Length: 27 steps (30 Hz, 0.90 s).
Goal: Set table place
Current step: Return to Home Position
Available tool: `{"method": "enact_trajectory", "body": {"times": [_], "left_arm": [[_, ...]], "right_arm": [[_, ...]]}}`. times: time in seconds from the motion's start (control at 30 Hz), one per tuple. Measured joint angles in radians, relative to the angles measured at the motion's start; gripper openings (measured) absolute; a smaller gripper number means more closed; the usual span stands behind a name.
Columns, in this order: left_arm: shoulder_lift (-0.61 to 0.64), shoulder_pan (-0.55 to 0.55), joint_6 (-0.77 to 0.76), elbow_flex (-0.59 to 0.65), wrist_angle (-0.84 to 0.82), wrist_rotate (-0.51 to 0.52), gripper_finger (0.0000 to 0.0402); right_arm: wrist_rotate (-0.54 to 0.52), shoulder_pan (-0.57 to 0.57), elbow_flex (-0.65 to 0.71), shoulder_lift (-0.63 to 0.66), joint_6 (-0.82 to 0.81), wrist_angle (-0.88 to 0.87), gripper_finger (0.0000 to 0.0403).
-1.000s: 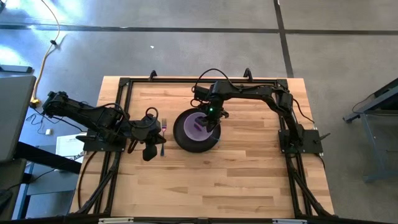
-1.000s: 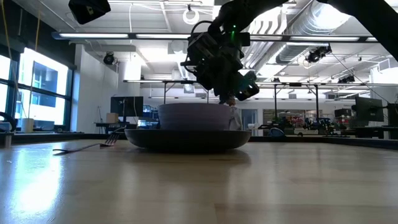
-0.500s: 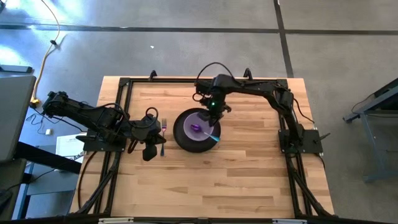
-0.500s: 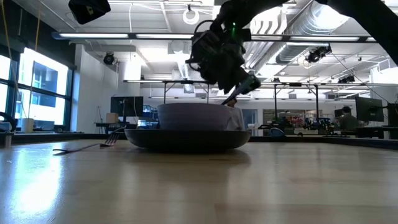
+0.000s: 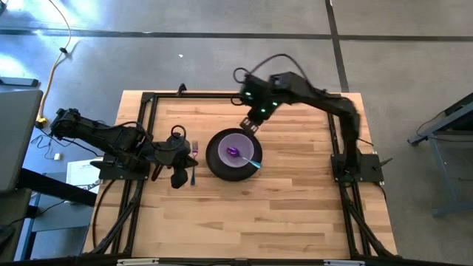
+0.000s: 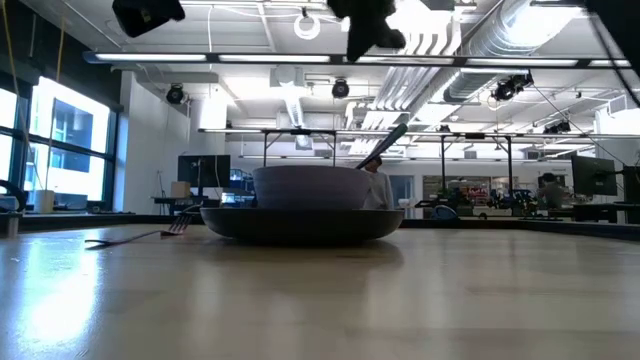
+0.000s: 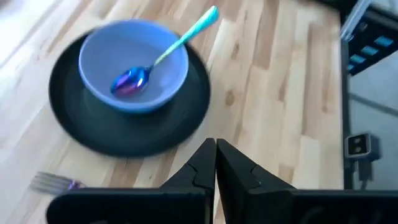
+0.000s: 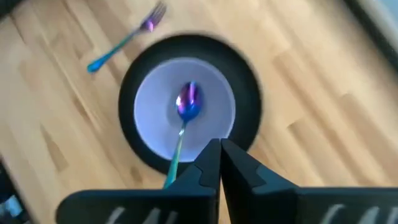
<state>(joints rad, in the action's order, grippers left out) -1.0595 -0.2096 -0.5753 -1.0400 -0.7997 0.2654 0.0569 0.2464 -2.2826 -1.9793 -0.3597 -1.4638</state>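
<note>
A dark grey round plate (image 5: 214,164) lies on the light wood table (image 5: 295,207) near its middle. A lavender bowl (image 5: 242,144) stands on the plate. A spoon (image 5: 244,157) lies in the bowl, its purple head (image 8: 188,99) on the bowl's floor and its teal handle (image 7: 189,31) leaning over the rim. A small fork (image 5: 194,161) lies flat on the table left of the plate. My right gripper (image 5: 250,123) is shut and empty, high above the plate's far side. My left gripper (image 7: 215,167) is shut and empty, above the fork.
A black rail frame (image 5: 222,96) runs round the tabletop. Bare wood lies right of the plate and toward the near edge. In the low view the plate (image 6: 300,222), bowl (image 6: 310,186) and fork (image 6: 140,238) show against a workshop room.
My right gripper has risen from the bowl and drawn back toward the table's far edge, leaving the spoon in the bowl with its handle over the rim. The plate, bowl and fork have stayed in place.
</note>
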Motion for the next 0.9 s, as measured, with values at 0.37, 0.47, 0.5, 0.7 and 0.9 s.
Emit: {"method": "enact_trajectory", "body": {"times": [0.37,0.47,0.5,0.7,0.9], "left_arm": [[0.071,0.000,0.201,-0.137,0.059,0.095,0.0000],[0.122,0.000,0.209,-0.138,0.048,0.106,0.0000],[0.140,-0.001,0.209,-0.136,0.042,0.105,0.0000],[0.282,-0.021,0.209,-0.036,0.121,0.089,0.0000],[0.450,-0.022,0.220,0.123,0.237,0.089,0.0000]], "right_arm": [[-0.347,-0.192,0.290,0.407,0.023,0.232,0.0000],[-0.381,-0.262,0.402,0.518,0.066,0.347,0.0000],[-0.389,-0.286,0.443,0.554,0.080,0.385,0.0000],[-0.388,-0.432,0.754,0.780,0.150,0.695,0.0000],[-0.376,-0.553,1.083,0.999,0.163,1.003,0.0000]]}}
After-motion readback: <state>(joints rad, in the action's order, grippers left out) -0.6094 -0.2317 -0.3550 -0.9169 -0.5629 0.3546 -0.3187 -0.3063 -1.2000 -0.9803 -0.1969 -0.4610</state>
